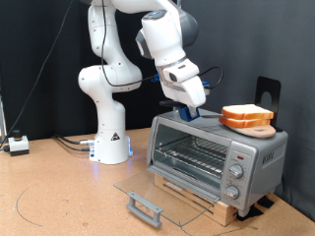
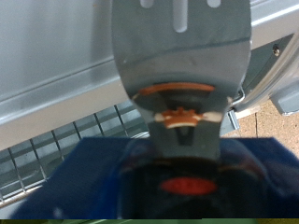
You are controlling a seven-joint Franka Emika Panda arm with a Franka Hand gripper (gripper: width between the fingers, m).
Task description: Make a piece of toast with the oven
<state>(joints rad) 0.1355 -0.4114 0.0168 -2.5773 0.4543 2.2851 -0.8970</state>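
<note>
The silver-grey oven (image 1: 258,154) stands at the exterior view's right with its glass door (image 1: 162,194) folded down flat and the wire rack inside bare. The two slices of toast (image 1: 246,113) lie on a tan wooden board (image 1: 252,128) on the oven's top, right end. My gripper (image 1: 195,111) is down on the oven's top, left of the toast, holding a spatula. In the wrist view the spatula (image 2: 182,121) fills the middle, the gripper's blue fingers lie close under it and the oven's rack (image 2: 56,149) shows behind.
The robot's white base (image 1: 110,138) stands left of the oven. The door's handle (image 1: 145,206) juts towards the exterior view's bottom. A small white box (image 1: 18,145) with cables lies at the far left. A black stand (image 1: 268,93) rises behind the toast.
</note>
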